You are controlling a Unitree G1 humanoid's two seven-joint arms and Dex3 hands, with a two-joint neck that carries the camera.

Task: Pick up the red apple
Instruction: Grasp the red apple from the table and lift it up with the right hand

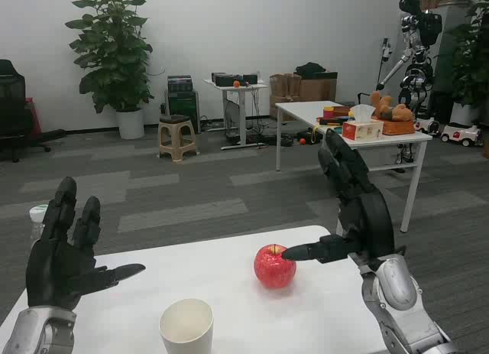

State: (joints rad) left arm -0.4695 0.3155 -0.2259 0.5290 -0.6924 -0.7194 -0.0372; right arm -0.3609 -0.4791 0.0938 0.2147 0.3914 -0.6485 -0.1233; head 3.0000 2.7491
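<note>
We've got a plain white back wall (252, 25) and grey carpet in striped tiles (191, 186). A big leafy potted plant in a white pot (114, 52) stands left by the wall, with a black office chair (15, 113) at the far left edge. A beige plastic stool (176, 137) sits near a small white desk loaded with gear (235, 102). On the right, a long white table (348, 125) holds a tissue box (362, 129) and clutter, cardboard boxes (306, 86) behind it.
</note>
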